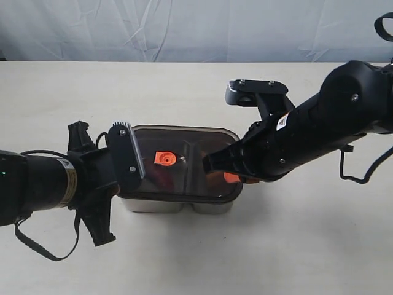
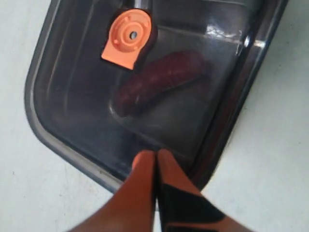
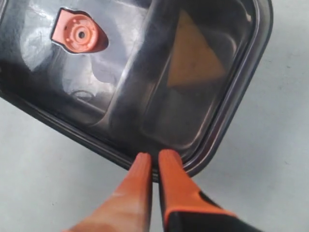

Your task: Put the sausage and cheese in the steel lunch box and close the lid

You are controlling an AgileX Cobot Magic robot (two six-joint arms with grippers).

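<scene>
Lid [image 1: 184, 161] covers the box [image 1: 153, 204], its long axis running 9 to 3 o'clock, reached from both ends. Left wrist: pincer [image 2: 155, 155] together, tips on the lid's rim, sausage [image 2: 161, 79] beneath. Right wrist: pincer [image 3: 153, 157] together at the rim, cheese [image 3: 193, 53] beneath; pressing down seems next.
</scene>
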